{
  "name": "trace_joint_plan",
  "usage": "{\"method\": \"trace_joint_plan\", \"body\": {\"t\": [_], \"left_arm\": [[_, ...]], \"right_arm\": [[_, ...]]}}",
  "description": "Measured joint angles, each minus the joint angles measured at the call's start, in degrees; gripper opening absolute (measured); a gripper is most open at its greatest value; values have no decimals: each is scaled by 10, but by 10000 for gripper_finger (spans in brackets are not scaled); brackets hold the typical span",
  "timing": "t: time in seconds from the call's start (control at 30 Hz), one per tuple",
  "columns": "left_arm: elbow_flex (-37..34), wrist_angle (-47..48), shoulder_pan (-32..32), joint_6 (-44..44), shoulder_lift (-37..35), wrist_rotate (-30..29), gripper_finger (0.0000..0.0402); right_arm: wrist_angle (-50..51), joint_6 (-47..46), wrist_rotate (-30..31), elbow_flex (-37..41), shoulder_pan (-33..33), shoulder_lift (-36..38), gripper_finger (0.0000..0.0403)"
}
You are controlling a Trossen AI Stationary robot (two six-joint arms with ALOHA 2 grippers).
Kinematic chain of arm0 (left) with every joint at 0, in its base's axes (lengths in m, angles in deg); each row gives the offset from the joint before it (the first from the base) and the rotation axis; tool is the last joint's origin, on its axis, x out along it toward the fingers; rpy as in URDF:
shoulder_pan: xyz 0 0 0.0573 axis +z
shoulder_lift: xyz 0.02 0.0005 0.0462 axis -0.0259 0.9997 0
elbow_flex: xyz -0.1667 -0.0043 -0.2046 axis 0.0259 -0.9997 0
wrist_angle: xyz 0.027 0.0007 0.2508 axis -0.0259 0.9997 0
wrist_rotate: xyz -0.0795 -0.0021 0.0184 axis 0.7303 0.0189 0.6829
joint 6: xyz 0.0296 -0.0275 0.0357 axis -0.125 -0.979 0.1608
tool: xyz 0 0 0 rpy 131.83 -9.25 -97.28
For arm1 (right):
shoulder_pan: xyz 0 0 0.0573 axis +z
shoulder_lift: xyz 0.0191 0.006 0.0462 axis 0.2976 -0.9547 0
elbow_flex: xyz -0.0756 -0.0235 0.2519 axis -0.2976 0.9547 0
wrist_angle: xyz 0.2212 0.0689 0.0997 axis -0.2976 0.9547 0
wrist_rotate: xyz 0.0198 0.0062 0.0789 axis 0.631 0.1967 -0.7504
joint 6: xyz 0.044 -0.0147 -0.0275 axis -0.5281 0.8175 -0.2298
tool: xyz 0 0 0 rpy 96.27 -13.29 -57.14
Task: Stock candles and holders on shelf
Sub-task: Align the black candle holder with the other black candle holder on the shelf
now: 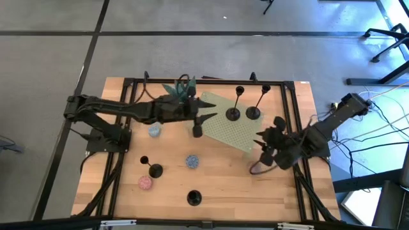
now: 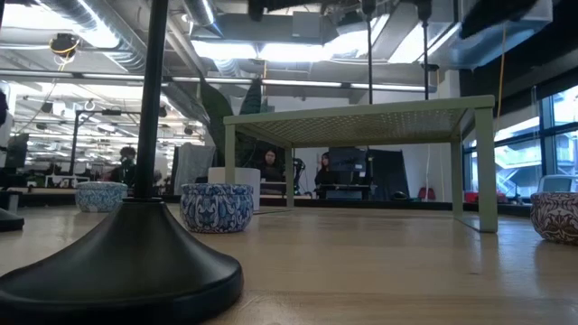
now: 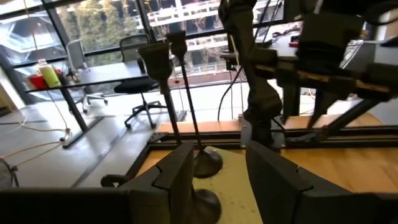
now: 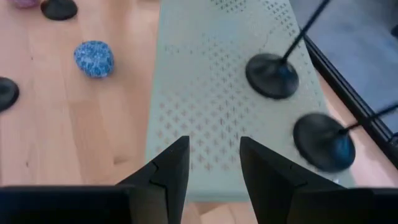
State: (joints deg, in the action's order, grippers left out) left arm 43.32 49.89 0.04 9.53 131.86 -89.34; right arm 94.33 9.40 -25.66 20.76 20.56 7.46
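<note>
The pale green perforated shelf (image 1: pixel 230 133) stands on the wooden table. Two black holders (image 1: pixel 233 114) (image 1: pixel 254 113) stand on its far part by their disc bases. Two more holders (image 1: pixel 155 170) (image 1: pixel 193 197) stand on the table. Two bluish candles (image 1: pixel 154 131) (image 1: pixel 192 161) and a pink one (image 1: pixel 146 183) lie on the table. The low view shows another pink candle (image 2: pixel 555 217) at the right. My left gripper (image 1: pixel 212 110) is open and empty at the shelf's left edge, facing the two holders (image 3: pixel 205 162). My right gripper (image 1: pixel 262 144) is open and empty above the shelf's right end (image 4: pixel 214 162).
A black frame (image 1: pixel 291 115) runs around the table's edges. A dark green plant-like object (image 1: pixel 181 88) sits at the far edge behind my left arm. The shelf top has bare room (image 4: pixel 205 93) near the two holders. Cables trail off the table's right side.
</note>
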Motion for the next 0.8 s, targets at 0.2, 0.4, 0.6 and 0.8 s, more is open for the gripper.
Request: {"method": "trace_joint_plan", "body": {"t": [0.2, 0.4, 0.6, 0.8], "left_arm": [[14, -51, 39, -14, 62, 34, 143], [15, -147, 76, -27, 135, 78, 143], [15, -232, 94, -24, 190, 83, 143], [22, -281, 107, -49, 237, 128, 143]], "right_arm": [[-3, -41, 20, 78, 46, 57, 146], [-25, -48, 19, 126, 55, 103, 146], [-42, -40, 19, 129, 52, 118, 146], [-55, -9, 20, 129, 52, 119, 146]]}}
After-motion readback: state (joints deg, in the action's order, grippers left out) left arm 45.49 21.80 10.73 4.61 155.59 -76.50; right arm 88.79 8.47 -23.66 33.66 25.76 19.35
